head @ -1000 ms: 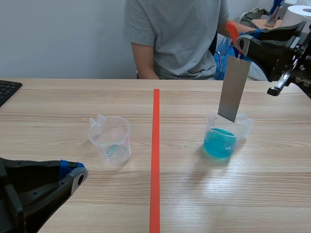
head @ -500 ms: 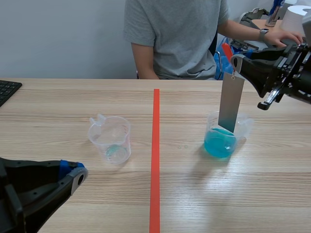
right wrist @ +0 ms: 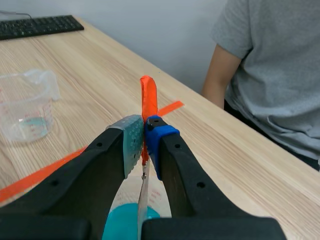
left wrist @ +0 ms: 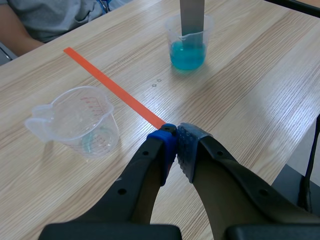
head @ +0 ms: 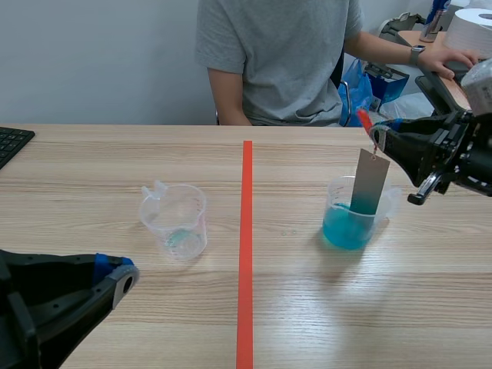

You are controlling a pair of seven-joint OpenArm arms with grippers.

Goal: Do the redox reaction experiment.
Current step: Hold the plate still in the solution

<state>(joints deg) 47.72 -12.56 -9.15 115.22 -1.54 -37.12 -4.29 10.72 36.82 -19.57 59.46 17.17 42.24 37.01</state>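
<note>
Scene view. Item: grey metal strip [head: 370, 181], hung from an orange tab [head: 362, 118]. Its lower end stood inside the right beaker [head: 336, 196], dipped in the blue liquid [head: 344, 229].
Right gripper [head: 377, 137]: pads pinched tight on the tab, just above that beaker, right of the red tape line.
Left gripper [head: 123, 278]: near left corner, fingers pressed together with nothing between them.
Second beaker [head: 175, 221]: left of the line, nearly empty.
Person [head: 280, 61]: seated at the far side.
Hazards, as judged: the strip dangled freely, so a sideways drift could push the light beaker's rim and tip it, spilling liquid. The thin tab could slip from the pads, dropping the strip with a splash.
</note>
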